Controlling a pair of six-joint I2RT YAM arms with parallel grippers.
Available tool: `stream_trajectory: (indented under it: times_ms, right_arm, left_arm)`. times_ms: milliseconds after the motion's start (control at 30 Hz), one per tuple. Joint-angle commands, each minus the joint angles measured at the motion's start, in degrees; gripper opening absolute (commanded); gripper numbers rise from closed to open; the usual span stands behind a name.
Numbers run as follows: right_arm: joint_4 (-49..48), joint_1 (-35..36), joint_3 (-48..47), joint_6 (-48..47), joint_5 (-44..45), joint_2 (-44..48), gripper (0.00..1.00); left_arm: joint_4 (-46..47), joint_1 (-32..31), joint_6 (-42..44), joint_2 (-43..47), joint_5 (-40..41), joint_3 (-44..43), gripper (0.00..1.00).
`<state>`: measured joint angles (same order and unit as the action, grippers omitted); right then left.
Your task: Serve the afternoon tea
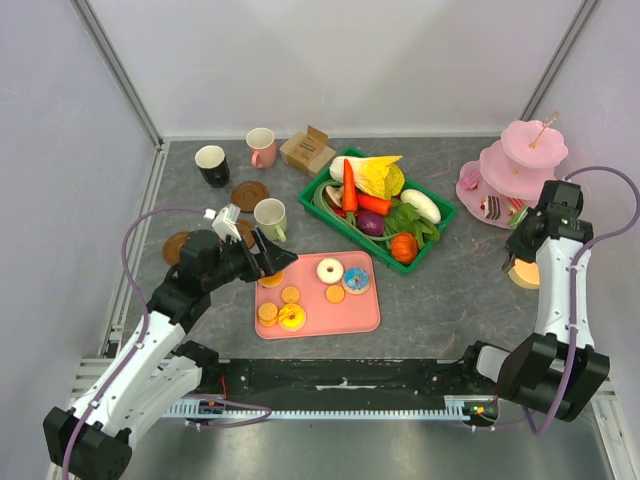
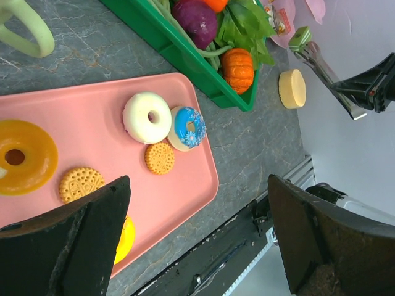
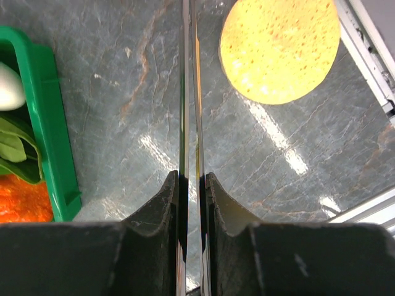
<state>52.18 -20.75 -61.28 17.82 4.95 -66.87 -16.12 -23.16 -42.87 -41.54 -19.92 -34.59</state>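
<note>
Currently the left gripper (image 1: 272, 258) stands wide open over the left end of the smooth pink tray (image 1: 365, 312). A glossy white donut (image 2: 147, 117), a blue-iced donut (image 2: 188, 127) and a dimpled round biscuit (image 2: 160, 157) lie ahead of its fingers. The right gripper (image 3: 191, 185) is closed on thin metal tongs (image 3: 190, 92). A porous yellow cake (image 3: 281, 46) lies on the grey veined worktop (image 3: 123, 92) beside the blades, apart from them.
</note>
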Motion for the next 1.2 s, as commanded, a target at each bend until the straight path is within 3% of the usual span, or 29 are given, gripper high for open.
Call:
stream_trajectory:
  times_ms: [0, 267, 700, 1167]
  right_arm:
    - [-3.93, -1.74, -4.90, 0.72, 0.41, -1.50, 0.06]
    - [-7.70, -3.59, -7.98, 3.18, -1.96, -6.51, 0.06]
    - [-12.36, -5.96, -8.24, 4.50, 1.55, -10.82, 0.06]
    - [-16.94, -7.37, -16.76, 4.94, -1.52, -21.01, 0.08]
  left_arm:
    - [2.85, 0.13, -1.60, 0.14, -1.09, 0.14, 0.98]
    - [3.02, 0.22, -1.51, 0.32, -0.12, 0.40, 0.98]
    - [3.81, 0.13, -1.60, 0.67, -0.21, 0.84, 0.98]
    - [4.17, 0.22, -1.51, 0.05, 0.58, 1.10, 0.98]
